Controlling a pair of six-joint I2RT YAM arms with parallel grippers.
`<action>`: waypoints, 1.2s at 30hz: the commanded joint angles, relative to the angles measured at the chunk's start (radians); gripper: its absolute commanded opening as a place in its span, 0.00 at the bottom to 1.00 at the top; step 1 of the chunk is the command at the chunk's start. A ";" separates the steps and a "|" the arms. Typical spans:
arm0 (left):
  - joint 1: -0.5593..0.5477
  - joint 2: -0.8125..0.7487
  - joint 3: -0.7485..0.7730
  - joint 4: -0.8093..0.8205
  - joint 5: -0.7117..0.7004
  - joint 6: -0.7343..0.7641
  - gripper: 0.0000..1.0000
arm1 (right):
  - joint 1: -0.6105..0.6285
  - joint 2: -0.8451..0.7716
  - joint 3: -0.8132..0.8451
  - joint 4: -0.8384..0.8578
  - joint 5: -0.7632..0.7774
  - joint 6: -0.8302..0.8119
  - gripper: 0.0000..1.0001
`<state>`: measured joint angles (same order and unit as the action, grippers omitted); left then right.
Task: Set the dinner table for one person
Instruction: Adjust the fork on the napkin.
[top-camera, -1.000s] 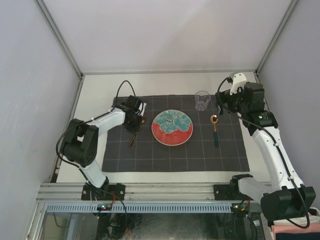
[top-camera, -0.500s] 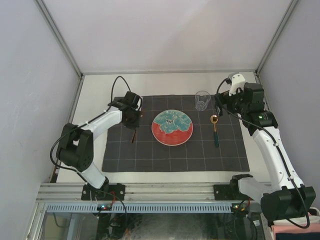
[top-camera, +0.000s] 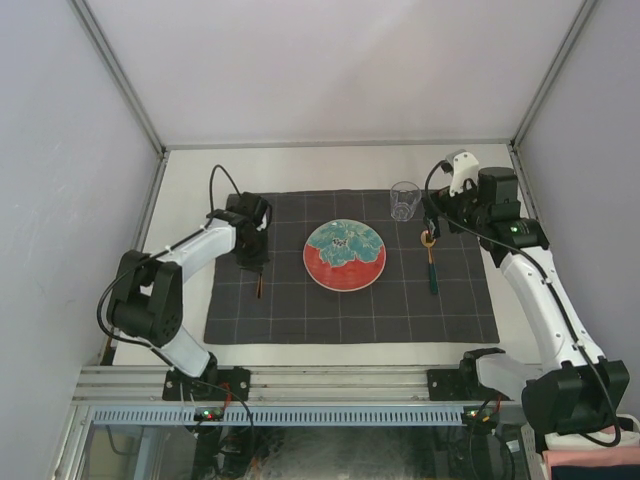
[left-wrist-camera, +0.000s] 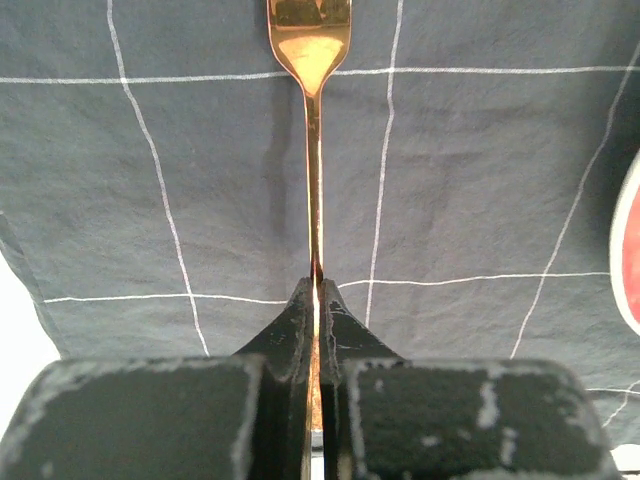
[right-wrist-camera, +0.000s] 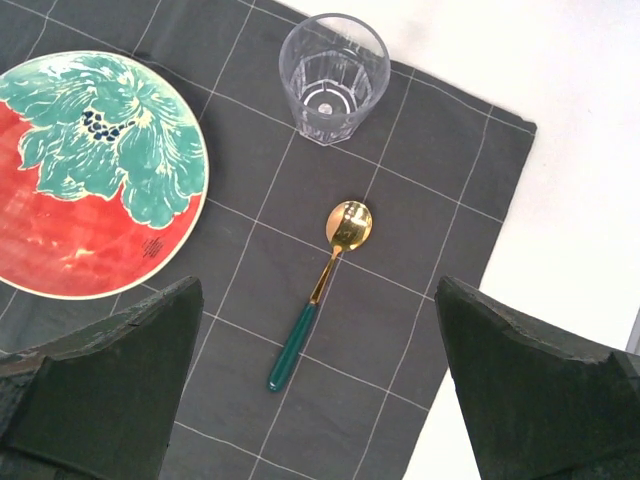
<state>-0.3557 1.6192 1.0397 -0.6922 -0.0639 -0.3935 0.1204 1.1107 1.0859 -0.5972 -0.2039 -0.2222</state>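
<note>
The off-white dinner table (top-camera: 330, 165) carries a dark grey checked cloth (top-camera: 350, 310). On the cloth are a red and teal plate (top-camera: 344, 255), a clear glass (top-camera: 405, 200) and a gold spoon with a green handle (top-camera: 431, 262). My left gripper (top-camera: 252, 252) is shut on the handle of a copper fork (left-wrist-camera: 313, 150), left of the plate, with the tines pointing away over the cloth. My right gripper (top-camera: 436, 222) is open and empty, above the spoon (right-wrist-camera: 318, 300) and beside the glass (right-wrist-camera: 333, 78).
Grey metal rails (top-camera: 150, 210) edge the table on the left, right and back. The plate's rim (left-wrist-camera: 628, 250) shows at the right edge of the left wrist view. Bare tabletop (right-wrist-camera: 590, 180) lies right of the cloth.
My left gripper has moved to the left with the fork in it, away from the plate. My right gripper has shifted slightly left and towards the front.
</note>
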 joint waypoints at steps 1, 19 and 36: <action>0.006 -0.056 -0.007 0.032 0.028 -0.057 0.00 | 0.017 0.008 0.031 0.032 -0.005 -0.009 1.00; 0.005 0.019 0.011 0.059 0.040 0.004 0.00 | 0.009 -0.012 0.030 0.009 0.014 -0.020 1.00; 0.005 0.020 -0.046 0.108 0.032 0.009 0.00 | 0.000 -0.024 0.017 0.011 0.005 -0.013 1.00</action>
<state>-0.3546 1.6447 1.0096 -0.6212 -0.0227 -0.3931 0.1257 1.1145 1.0859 -0.6033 -0.1963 -0.2287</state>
